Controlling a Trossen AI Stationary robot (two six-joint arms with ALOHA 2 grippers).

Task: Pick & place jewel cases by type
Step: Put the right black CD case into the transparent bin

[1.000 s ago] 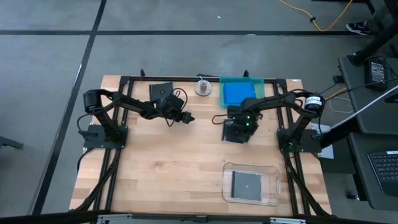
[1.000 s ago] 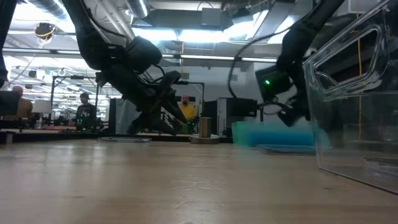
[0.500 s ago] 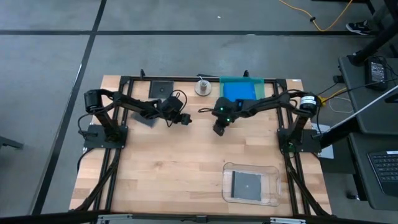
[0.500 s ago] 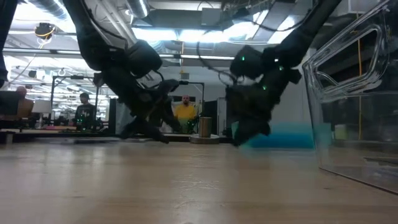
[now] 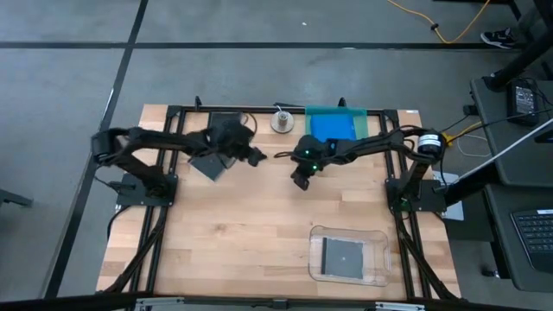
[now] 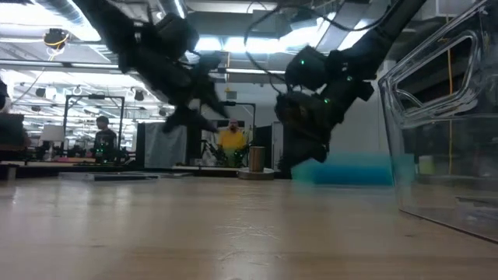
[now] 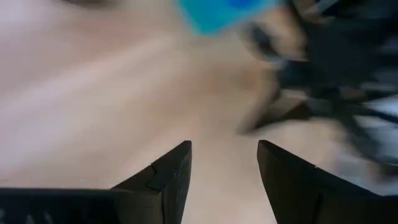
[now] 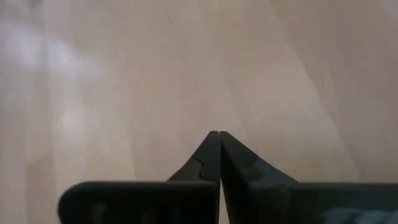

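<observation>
**Wooden tabletop: both arms raised mid-span, sorting partly done**

Wooden tabletop carries two trays. Left tool has its fingers parted with nothing between them; it hangs just left of the middle. Right tool has its fingers pressed together, empty, over bare wood near the middle. Two dark jewel cases lie beneath the left arm, evidently awaiting pickup. A blue jewel case sits in the teal tray; a dark one in the clear tray, sorted by type.

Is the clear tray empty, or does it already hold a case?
Not empty: the clear tray holds one dark jewel case, lying flat inside it.
</observation>
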